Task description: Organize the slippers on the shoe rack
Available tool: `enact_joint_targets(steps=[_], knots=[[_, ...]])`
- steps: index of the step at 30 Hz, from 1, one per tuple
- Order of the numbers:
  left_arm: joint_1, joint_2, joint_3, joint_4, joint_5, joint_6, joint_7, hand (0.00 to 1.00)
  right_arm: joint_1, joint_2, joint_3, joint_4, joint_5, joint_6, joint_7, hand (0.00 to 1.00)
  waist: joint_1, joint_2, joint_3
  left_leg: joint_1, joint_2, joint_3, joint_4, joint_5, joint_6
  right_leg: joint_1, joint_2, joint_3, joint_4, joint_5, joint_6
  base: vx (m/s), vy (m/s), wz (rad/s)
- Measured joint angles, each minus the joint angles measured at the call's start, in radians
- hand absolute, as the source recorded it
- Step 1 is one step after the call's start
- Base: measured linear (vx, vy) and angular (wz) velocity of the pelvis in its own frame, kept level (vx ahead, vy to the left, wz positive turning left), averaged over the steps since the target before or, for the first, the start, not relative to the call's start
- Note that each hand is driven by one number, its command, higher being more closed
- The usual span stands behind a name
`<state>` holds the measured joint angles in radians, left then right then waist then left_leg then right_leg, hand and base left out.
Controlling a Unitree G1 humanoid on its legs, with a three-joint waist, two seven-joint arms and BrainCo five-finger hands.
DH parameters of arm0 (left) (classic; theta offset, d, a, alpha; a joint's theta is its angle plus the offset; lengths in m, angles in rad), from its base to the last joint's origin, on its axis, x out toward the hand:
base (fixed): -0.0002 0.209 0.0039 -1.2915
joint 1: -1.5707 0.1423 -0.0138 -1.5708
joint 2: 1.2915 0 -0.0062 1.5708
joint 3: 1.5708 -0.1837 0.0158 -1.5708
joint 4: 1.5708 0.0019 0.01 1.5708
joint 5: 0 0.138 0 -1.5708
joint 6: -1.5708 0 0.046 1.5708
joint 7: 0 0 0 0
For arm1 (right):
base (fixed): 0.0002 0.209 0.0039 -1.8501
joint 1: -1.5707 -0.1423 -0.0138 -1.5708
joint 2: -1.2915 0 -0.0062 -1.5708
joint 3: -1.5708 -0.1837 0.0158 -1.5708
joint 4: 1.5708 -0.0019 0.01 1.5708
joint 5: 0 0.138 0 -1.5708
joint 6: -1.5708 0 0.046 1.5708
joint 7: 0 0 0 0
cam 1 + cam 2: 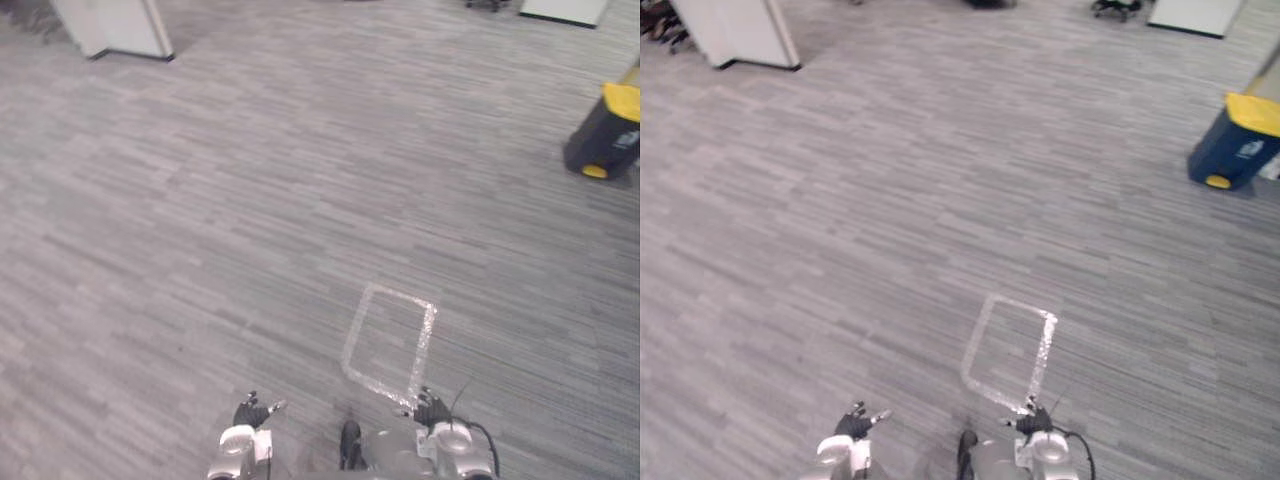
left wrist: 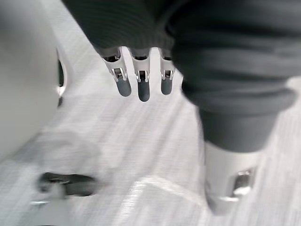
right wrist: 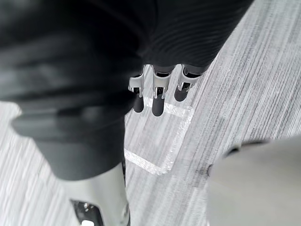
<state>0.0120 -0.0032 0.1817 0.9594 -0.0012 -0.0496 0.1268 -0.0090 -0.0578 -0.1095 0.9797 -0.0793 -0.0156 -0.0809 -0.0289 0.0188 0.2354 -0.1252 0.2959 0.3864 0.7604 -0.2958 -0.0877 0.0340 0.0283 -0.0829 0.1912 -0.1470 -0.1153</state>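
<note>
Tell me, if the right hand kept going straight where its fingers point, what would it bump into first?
Most likely the grey carpet floor, at or near the taped square outline. The right hand hangs open, fingers pointing down at it, with nothing between. The exact landing spot is uncertain.

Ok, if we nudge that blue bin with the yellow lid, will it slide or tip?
The blue bin looks taller than its base is wide, so a high push might tip it. The carpet looks textured, so it would probably drag, not slide. Its yellow lid hides how full it is.
</note>
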Motion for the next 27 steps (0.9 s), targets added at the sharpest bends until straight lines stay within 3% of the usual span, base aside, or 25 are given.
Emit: enact_joint_targets(steps=[1,3,4,5,7,9,10,11,12,13,15,17,18,19,20,21,22,23,25,27], knots=[[0.002,0.002,0.004,-0.002,0.0,-0.002,0.001,0.0,-0.001,0.0,0.0,0.0,-0.001,0.0,0.0,0.0,0.003,0.002,0.0,-0.015,-0.02,-0.031,-0.055,0.001,-0.001,0.007,-0.002,0.03,-0.002,-0.003,0.006,0.32,0.232,-1.81],[0.018,0.006,0.023,-0.005,-0.001,-0.006,0.004,0.0,0.005,-0.006,-0.001,0.015,-0.001,-0.003,-0.002,0.0,0.014,0.01,0.0,-0.029,-0.12,-0.219,-0.414,0.059,-0.039,0.034,-0.024,0.165,-0.005,-0.033,0.057,0.3,0.324,-1.74],[0.022,-0.002,0.026,-0.004,-0.001,-0.006,0.004,0.0,0.006,-0.01,0.0,0.014,-0.002,-0.004,-0.002,0.0,0.015,0.02,-0.002,-0.025,-0.125,-0.25,-0.485,0.073,-0.051,0.037,-0.02,0.184,-0.004,-0.041,0.069,0.3,0.382,-1.62],[0.035,-0.006,0.028,0.007,-0.003,-0.007,0.004,0.0,0.009,-0.027,0.004,0.017,-0.002,-0.004,-0.004,0.0,0.027,0.047,-0.018,0.005,-0.139,-0.299,-0.546,0.195,-0.086,0.045,-0.015,0.24,-0.007,-0.053,0.099,0.49,0.478,-1.49],[0.045,0.009,0.027,0.008,-0.007,-0.009,0.005,0.0,0.02,-0.019,0.024,0.018,-0.009,-0.004,-0.006,0.0,0.036,0.018,-0.03,0.027,-0.177,-0.301,-0.525,0.194,-0.045,0.072,-0.047,0.216,-0.029,-0.036,0.125,0.45,0.371,-1.14],[0.042,0.025,0.027,0.016,-0.024,-0.008,0.003,0.0,0.022,-0.005,0.036,0.016,-0.01,-0.005,-0.007,0.0,0.034,-0.005,-0.034,0.029,-0.203,-0.284,-0.443,0.116,-0.011,0.07,-0.074,0.203,0.013,-0.053,0.149,0.34,0.225,-0.58],[0.041,0.025,0.027,0.017,-0.033,-0.008,0.003,0.0,0.019,-0.002,0.037,0.017,-0.025,-0.005,-0.007,0.0,0.034,-0.011,-0.03,0.061,-0.193,-0.245,-0.431,0.094,0.008,0.033,-0.078,0.202,0.119,-0.079,0.179,0.32,0.223,-0.9],[0.047,0.028,0.027,0.017,-0.05,-0.009,0.004,0.0,0.014,-0.004,0.046,0.017,-0.04,-0.006,-0.005,0.0,0.045,-0.015,-0.029,0.112,-0.189,-0.183,-0.434,0.073,0.022,-0.038,-0.09,0.184,0.3,-0.101,0.241,0.34,0.2,-1.39],[0.062,0.041,0.008,0.018,-0.069,-0.009,0.004,0.0,-0.008,-0.003,0.082,0.017,-0.041,-0.006,0.001,0.0,0.043,-0.02,-0.033,0.185,-0.196,-0.101,-0.462,0.056,0.036,-0.162,-0.156,0.08,0.557,-0.083,0.34,0.33,0.174,-1.25],[0.062,0.046,0.0,0.022,-0.07,-0.008,0.004,0.0,-0.012,-0.002,0.086,0.017,-0.041,-0.007,0.003,0.0,0.038,-0.024,-0.034,0.201,-0.199,-0.089,-0.472,0.056,0.036,-0.183,-0.175,0.044,0.597,-0.085,0.318,0.27,0.125,-0.99],[0.06,0.059,-0.045,0.036,-0.074,-0.004,0.003,0.0,-0.027,-0.003,0.097,0.015,-0.042,-0.014,0.005,0.0,0.029,-0.026,-0.037,0.309,-0.191,-0.033,-0.57,0.057,0.036,-0.266,-0.249,-0.208,0.659,-0.14,0.152,0.34,0.081,-0.68],[0.055,0.056,-0.048,0.036,-0.074,-0.002,0.002,0.0,-0.03,-0.004,0.096,0.014,-0.045,-0.014,0.005,0.0,0.027,-0.025,-0.036,0.337,-0.177,-0.009,-0.597,0.057,0.036,-0.298,-0.238,-0.259,0.578,-0.152,0.129,0.39,-0.019,-0.53],[0.049,0.055,-0.064,0.04,-0.073,-0.002,0.001,0.0,-0.036,-0.011,0.095,0.002,-0.05,-0.014,0.005,0.0,0.02,-0.016,-0.031,0.361,-0.157,0.018,-0.619,0.057,0.036,-0.341,-0.219,-0.3,0.442,-0.127,0.116,0.36,-0.097,-0.42],[0.047,0.054,-0.067,0.043,-0.072,-0.002,0.001,0.0,-0.037,-0.012,0.094,-0.004,-0.05,-0.014,0.004,0.0,0.019,-0.012,-0.029,0.366,-0.152,0.022,-0.622,0.057,0.036,-0.349,-0.214,-0.304,0.407,-0.11,0.116,0.39,-0.14,-0.39],[0.04,0.055,-0.075,0.054,-0.07,-0.002,0.0,0.0,-0.039,-0.013,0.094,-0.013,-0.05,-0.013,0.003,0.0,0.019,-0.01,-0.025,0.383,-0.148,0.038,-0.625,0.057,0.035,-0.363,-0.201,-0.32,0.275,-0.035,0.11,0.45,-0.174,-0.37],[0.041,0.066,-0.084,0.053,-0.069,-0.002,0.0,0.0,-0.032,-0.008,0.096,-0.011,-0.052,-0.013,0.004,0.0,0.019,-0.03,-0.026,0.411,-0.17,0.05,-0.632,0.055,0.026,-0.344,-0.199,-0.33,0.093,0.125,0.089,0.46,-0.175,-0.53],[0.035,0.06,-0.079,0.063,-0.067,-0.002,0.001,0.0,-0.035,-0.011,0.089,-0.015,-0.049,-0.014,0.005,0.0,0.021,-0.016,-0.012,0.447,-0.164,0.05,-0.638,0.048,-0.006,-0.325,-0.186,-0.338,0.084,0.226,0.016,0.45,-0.127,-0.65],[0.023,0.045,-0.084,0.073,-0.062,-0.003,0.0,0.0,-0.056,-0.03,0.091,-0.014,-0.059,-0.013,0.001,0.0,0.024,0.025,-0.001,0.45,-0.139,0.053,-0.634,0.054,-0.024,-0.322,-0.159,-0.34,0.088,0.214,0.005,0.36,-0.096,-0.56],[-0.006,0.009,-0.095,0.072,-0.058,-0.008,-0.004,0.0,-0.067,-0.042,0.071,-0.019,-0.057,-0.015,0.002,0.0,0.01,0.049,0.01,0.443,-0.17,0.004,-0.694,0.085,-0.014,-0.351,-0.156,-0.321,0.153,0.153,0.004,0.27,-0.111,-0.29],[-0.016,0.006,-0.106,0.074,-0.056,-0.008,-0.007,0.0,-0.064,-0.037,0.073,-0.019,-0.058,-0.014,0.002,0.0,-0.005,0.024,0.003,0.432,-0.152,0.006,-0.591,0.098,-0.028,-0.361,-0.168,-0.318,0.243,0.051,0.033,0.21,-0.204,-0.02]])
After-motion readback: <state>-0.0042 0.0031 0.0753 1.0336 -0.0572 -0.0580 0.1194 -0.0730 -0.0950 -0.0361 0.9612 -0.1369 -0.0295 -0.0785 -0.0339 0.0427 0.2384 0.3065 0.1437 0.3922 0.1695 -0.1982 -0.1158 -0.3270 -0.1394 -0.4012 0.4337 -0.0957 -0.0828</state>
